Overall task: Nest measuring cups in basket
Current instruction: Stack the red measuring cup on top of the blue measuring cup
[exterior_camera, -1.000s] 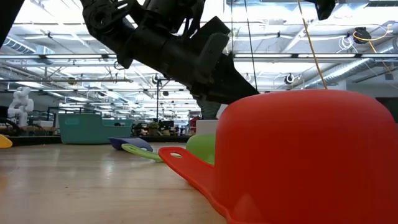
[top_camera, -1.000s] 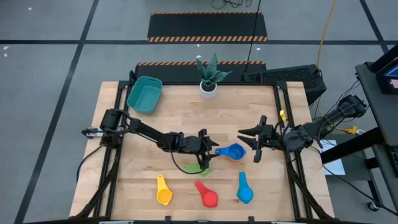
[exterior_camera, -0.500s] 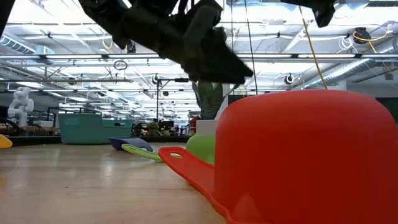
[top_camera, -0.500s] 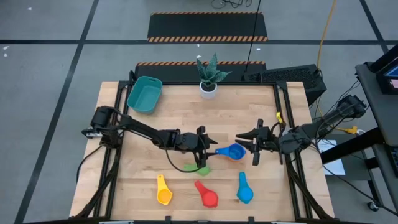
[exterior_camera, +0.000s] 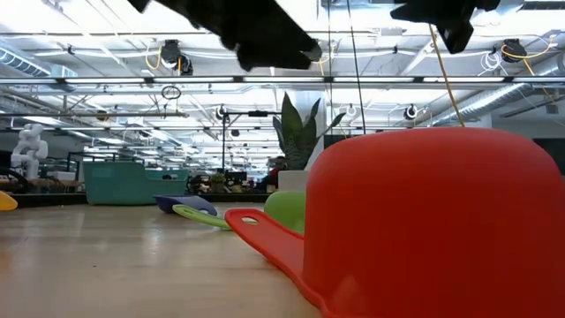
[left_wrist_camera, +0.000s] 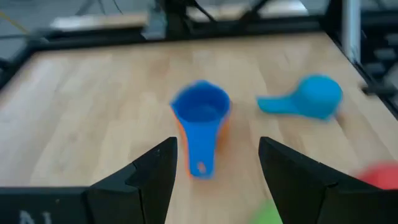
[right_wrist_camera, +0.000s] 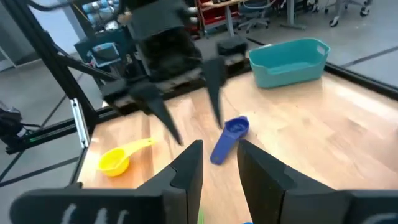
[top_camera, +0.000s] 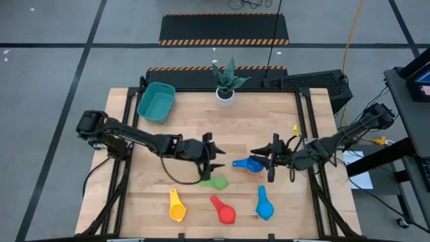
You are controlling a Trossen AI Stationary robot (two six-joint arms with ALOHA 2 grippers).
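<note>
Blue cup [top_camera: 252,165] mid-bench; left pincer [top_camera: 213,155] backed off, open, empty. Right pincer [top_camera: 264,158] moved in, open. Basket [top_camera: 156,102] empty.

Ceiling lights are blazing overhead in the low view. The left wrist view is blurring, perhaps from motion.

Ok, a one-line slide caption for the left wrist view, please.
Open left gripper hovers before a blue cup nested in an orange one, a lighter blue cup lying beside.
</note>
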